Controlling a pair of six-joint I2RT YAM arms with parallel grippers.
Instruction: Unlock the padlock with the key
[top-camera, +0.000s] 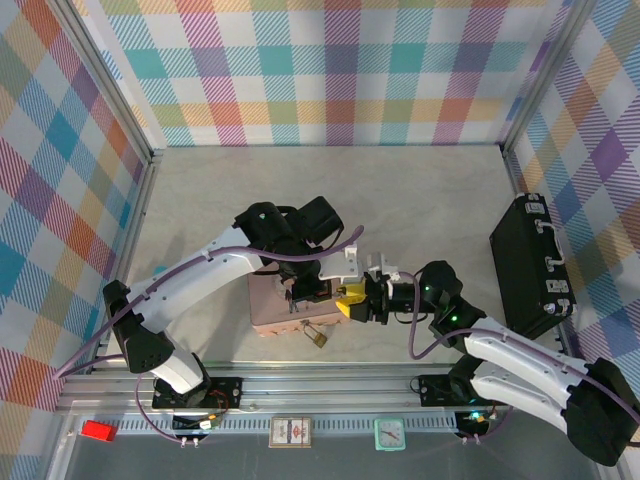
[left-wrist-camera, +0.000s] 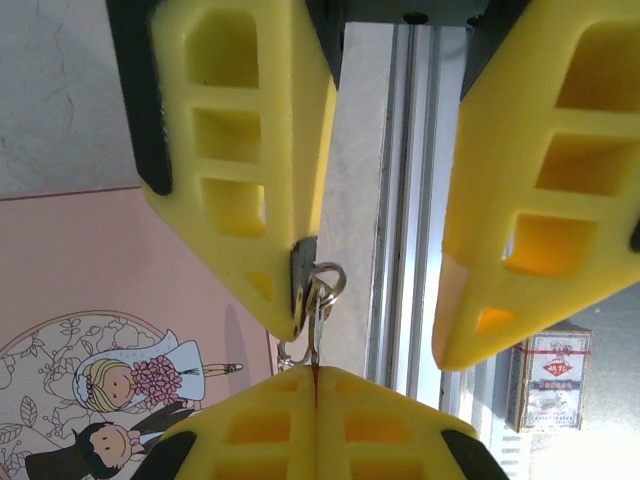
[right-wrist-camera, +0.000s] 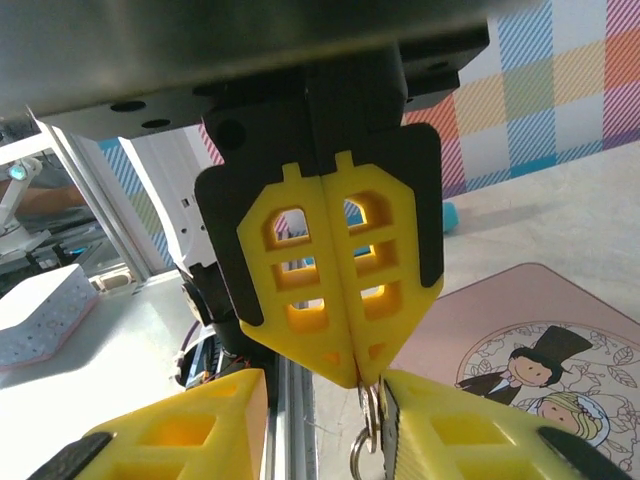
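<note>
My left gripper (left-wrist-camera: 316, 385) is shut on the key (left-wrist-camera: 318, 318), a slim silver piece with a split ring (left-wrist-camera: 330, 280) at its free end. Seen from the right wrist, the key (right-wrist-camera: 366, 405) hangs below those closed fingers (right-wrist-camera: 310, 300). My right gripper (right-wrist-camera: 325, 400) is partly open, its jaws standing a little apart around the key, and the ring rests against one of its fingers (left-wrist-camera: 260, 200). From above, both grippers (top-camera: 345, 293) (top-camera: 360, 305) meet over the right end of the pink tin (top-camera: 275, 310). The brass padlock (top-camera: 318, 338) hangs at the tin's front edge.
A black case (top-camera: 530, 265) lies at the right of the table. An aluminium rail (top-camera: 330, 385) runs along the near edge, with a small box (top-camera: 291, 431), a little clock (top-camera: 389, 433) and a red block (top-camera: 97, 430) in front of it. Plaid walls enclose the table.
</note>
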